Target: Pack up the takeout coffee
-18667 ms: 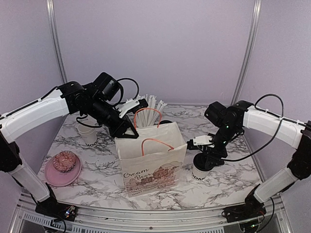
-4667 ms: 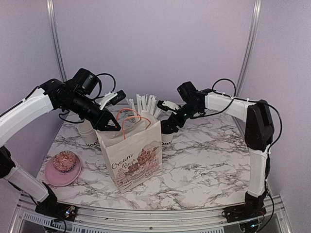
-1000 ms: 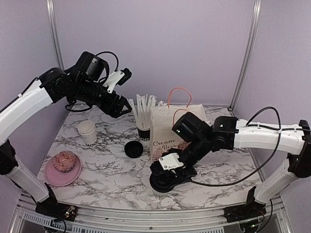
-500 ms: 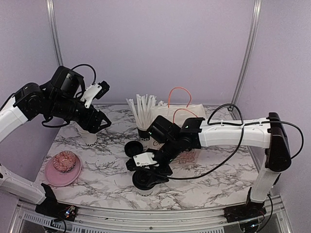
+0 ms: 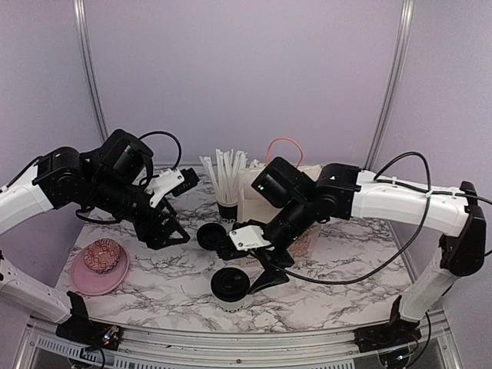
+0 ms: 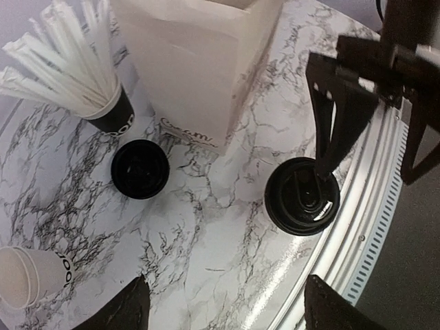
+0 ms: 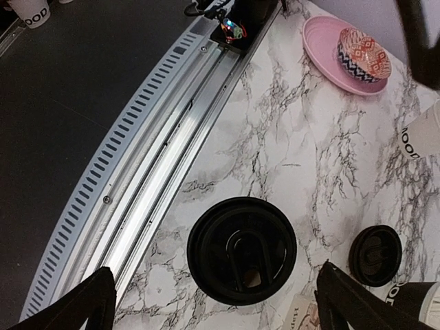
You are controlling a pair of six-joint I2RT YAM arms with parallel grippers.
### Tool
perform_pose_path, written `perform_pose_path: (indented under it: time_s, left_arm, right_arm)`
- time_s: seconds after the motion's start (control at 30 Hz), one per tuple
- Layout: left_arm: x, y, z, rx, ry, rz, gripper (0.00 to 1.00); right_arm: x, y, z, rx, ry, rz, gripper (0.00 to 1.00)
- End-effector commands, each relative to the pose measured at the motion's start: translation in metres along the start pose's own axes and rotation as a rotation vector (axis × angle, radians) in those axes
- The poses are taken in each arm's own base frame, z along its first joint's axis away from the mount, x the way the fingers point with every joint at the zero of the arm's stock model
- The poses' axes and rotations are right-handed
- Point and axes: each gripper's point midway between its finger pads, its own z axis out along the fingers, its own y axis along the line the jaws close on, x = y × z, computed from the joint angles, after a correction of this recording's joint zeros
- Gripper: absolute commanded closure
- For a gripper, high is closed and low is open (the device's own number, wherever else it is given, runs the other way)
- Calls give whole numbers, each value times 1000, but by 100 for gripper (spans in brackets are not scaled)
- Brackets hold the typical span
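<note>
One takeout coffee and a loose black lid are on the marble table, both outside the paper bag that sits upright at centre back of the overhead view with its pink handles raised. The coffee cup, its round black lid on, stands at lower centre of that view, close to the table's front rail. The loose lid lies a little behind it, just left of the bag and just beside the black cup of white straws. The right gripper hangs over the coffee cup with its jaws spread wide. In the right wrist view the two fingers frame the lid from either side at the bottom corners and stand clear of it, gripping nothing. The left gripper hovers at centre left of the overhead view with its jaws also spread and nothing between them. Its wrist camera looks down on both lids, the bag and the straws. A stack of lidless white cups shows at the lower left of that view. A pink plate holding a patterned bowl rests at the lower left of the overhead frame.
</note>
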Motion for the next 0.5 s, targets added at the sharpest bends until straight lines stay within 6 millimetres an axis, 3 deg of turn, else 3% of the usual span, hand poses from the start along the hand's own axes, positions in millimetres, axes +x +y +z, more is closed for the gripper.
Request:
perform_pose_path:
  time_s: [0.0,0.07,0.23,0.33,0.47]
  left_arm:
    - [21,-44,20,125,110,174,21]
    - [26,-56,28,149,138,230,20]
    - [31,-74,57,149,208,355,18]
    - [32,-87,73,167,246,415,18]
    - [34,-96,89,183,279,450,17]
  right_arm:
    - [-3,19,-54,-1,-47,-28,1]
    - [-11,22,-79,1,-87,-30,1]
    - [-58,21,-157,113,-231,-113,2]
    - [-71,-3,-209,249,-295,-112,3]
    - [-58,-52,-282,474,-397,1,4]
